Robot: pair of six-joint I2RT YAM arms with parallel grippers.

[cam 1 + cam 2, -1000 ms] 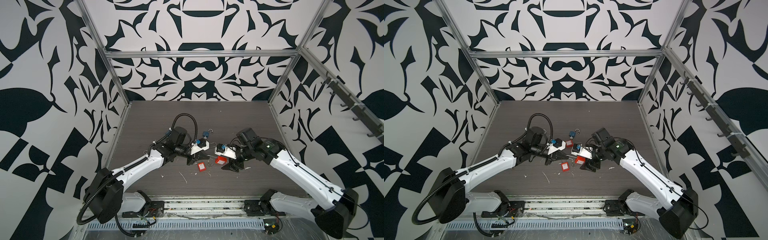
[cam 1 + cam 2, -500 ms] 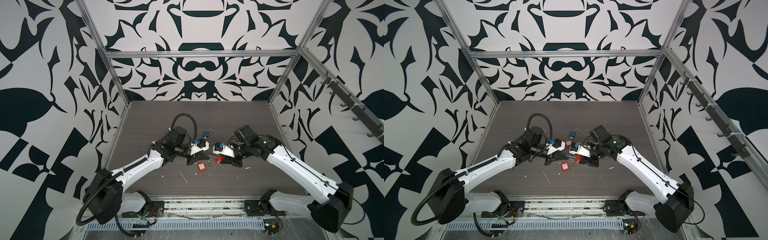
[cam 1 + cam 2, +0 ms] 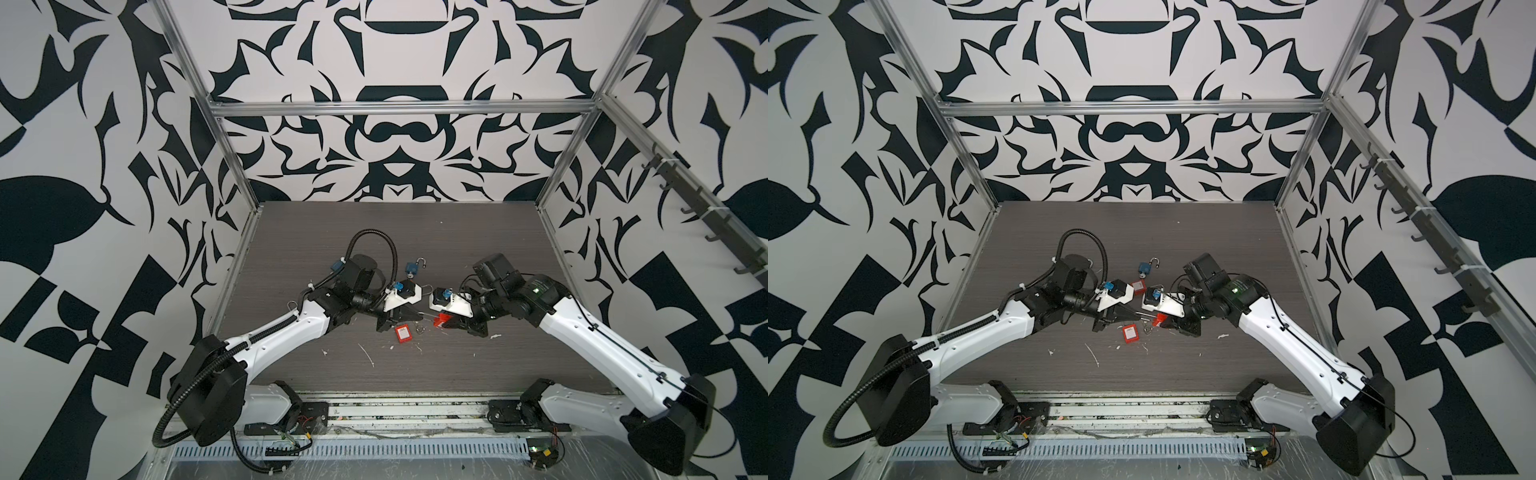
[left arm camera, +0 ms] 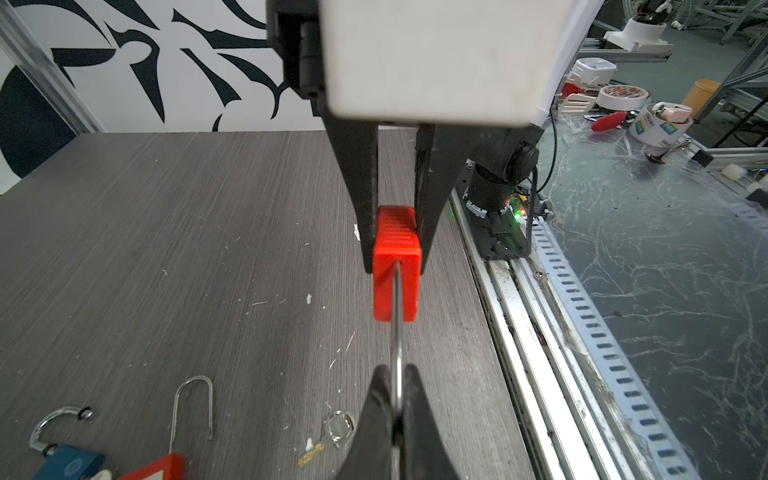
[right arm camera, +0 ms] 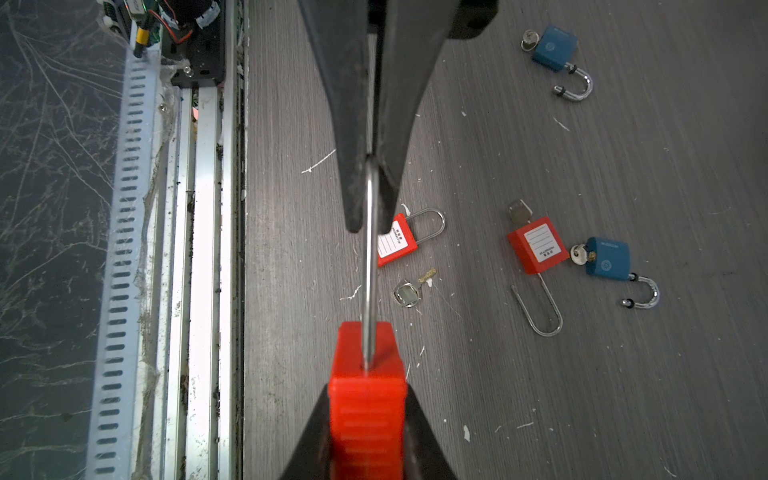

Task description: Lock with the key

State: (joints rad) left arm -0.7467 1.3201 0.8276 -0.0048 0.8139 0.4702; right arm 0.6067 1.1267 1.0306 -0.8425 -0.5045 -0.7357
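A red padlock (image 5: 365, 374) hangs above the table between both grippers. My right gripper (image 5: 365, 399) is shut on its ribbed body (image 4: 395, 257). My left gripper (image 4: 397, 374) is shut on the tip of its steel shackle (image 5: 370, 249), which is drawn out of the body. In both top views the two grippers meet at mid-table, left gripper (image 3: 420, 319) facing right gripper (image 3: 442, 322), the red padlock (image 3: 1158, 321) between them. A loose silver and brass key (image 5: 411, 289) lies on the table under the lock, also seen as the key (image 4: 332, 432) beside my left fingers.
A shut red padlock (image 5: 397, 245) lies by the key. A red padlock with an open shackle (image 5: 538, 245) and a blue padlock (image 5: 606, 257) lie further off. Another blue padlock (image 3: 413, 268) lies behind. The table's front rail (image 4: 519, 332) is close.
My right gripper stayed in place and its jaws closed onto the red padlock's body. The left gripper stayed shut on the shackle.
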